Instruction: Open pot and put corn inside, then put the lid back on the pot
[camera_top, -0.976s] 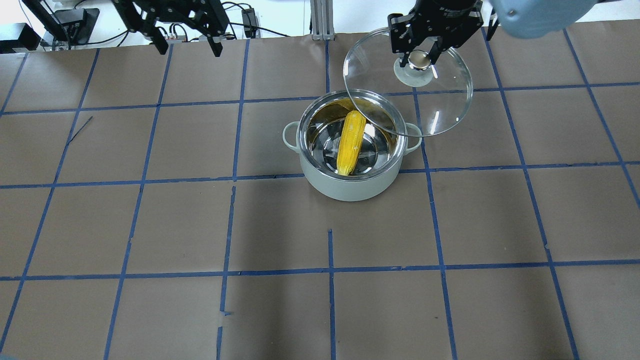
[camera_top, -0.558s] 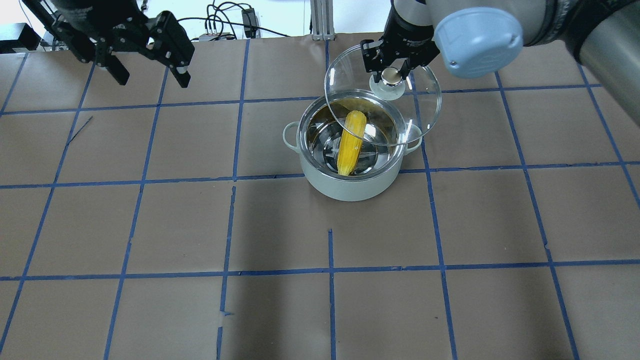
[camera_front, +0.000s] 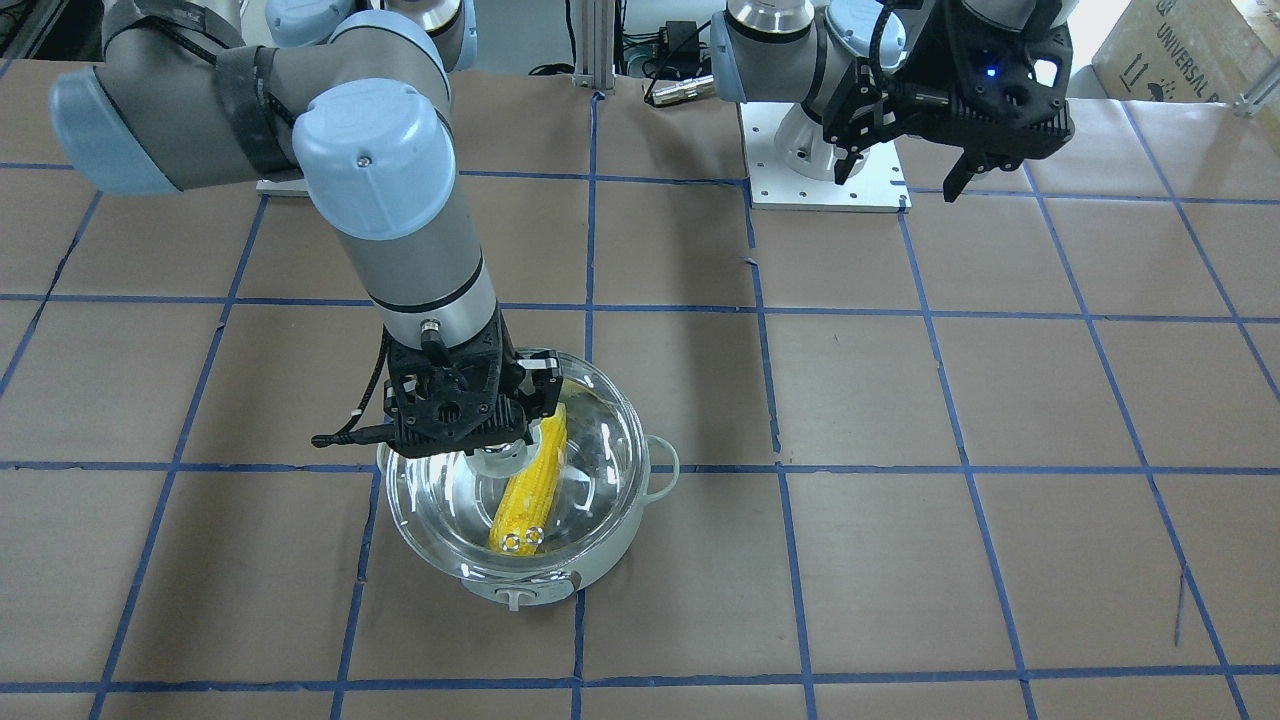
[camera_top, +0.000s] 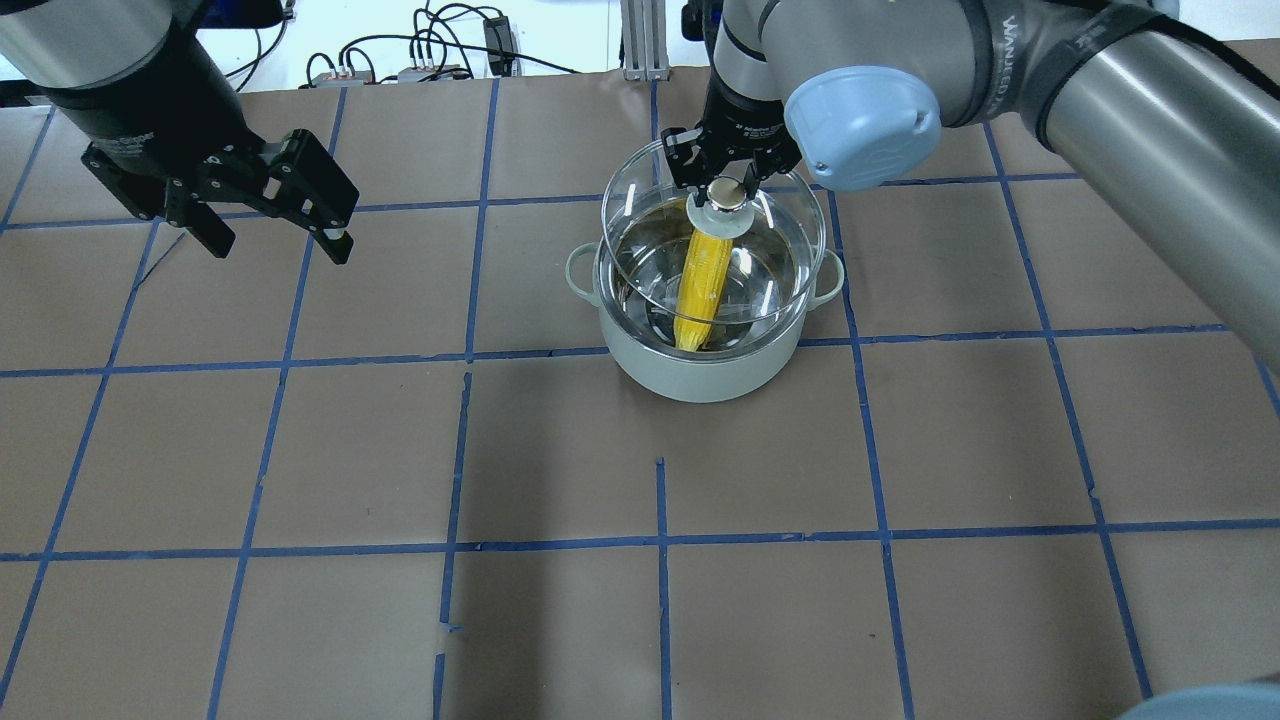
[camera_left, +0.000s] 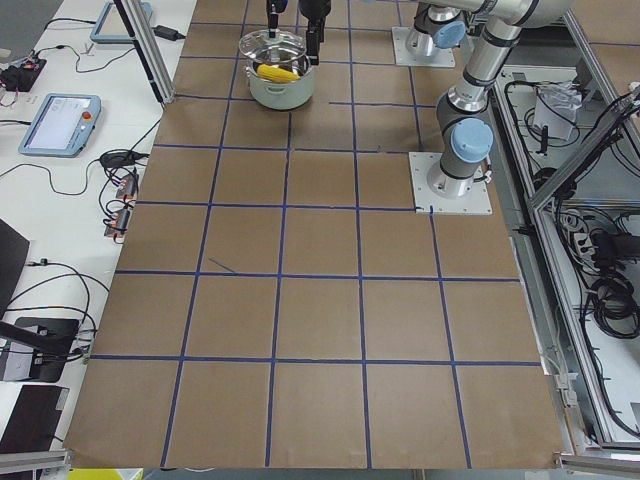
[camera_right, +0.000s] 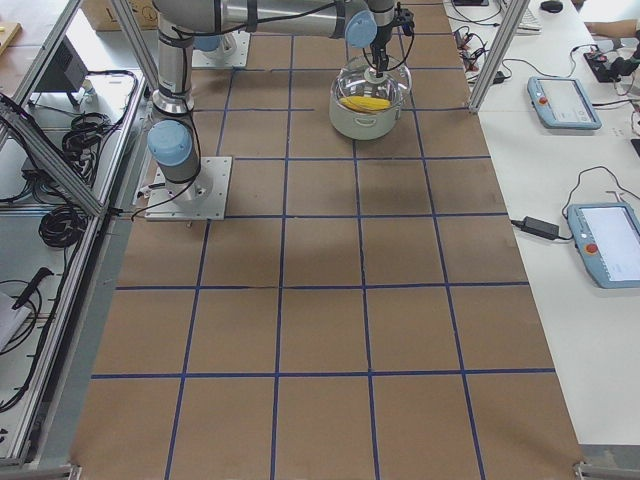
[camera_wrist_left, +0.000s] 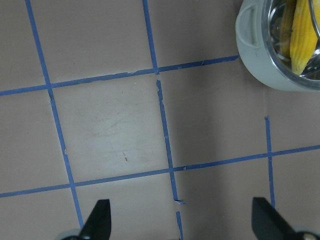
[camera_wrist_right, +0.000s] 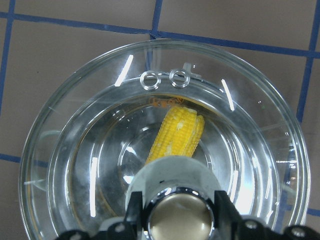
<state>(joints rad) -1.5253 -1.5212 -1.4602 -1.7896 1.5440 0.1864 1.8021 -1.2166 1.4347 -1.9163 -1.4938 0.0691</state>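
Note:
The pale mint pot (camera_top: 700, 380) stands on the table just beyond its middle, with the yellow corn (camera_top: 703, 290) lying in its steel bowl. My right gripper (camera_top: 728, 190) is shut on the silver knob of the clear glass lid (camera_top: 785, 215) and holds it over the pot, a little above the rim. The front view shows the pot (camera_front: 610, 565), the corn (camera_front: 525, 495), the lid (camera_front: 590, 440) and my right gripper (camera_front: 497, 455). The right wrist view looks through the lid (camera_wrist_right: 90, 125) at the corn (camera_wrist_right: 177, 132). My left gripper (camera_top: 278, 240) is open and empty, above the table left of the pot.
Brown paper with a blue tape grid covers the table (camera_top: 660, 600). The left arm's base plate (camera_front: 830, 190) and cables sit at the robot's edge. The left wrist view shows the pot's handle (camera_wrist_left: 247, 27) at the top right. Tablets (camera_right: 565, 100) lie beside the table.
My right gripper has carried the lid leftward and nearer, from beyond the pot's right side to over its opening. My left gripper has swung left and nearer, still open.

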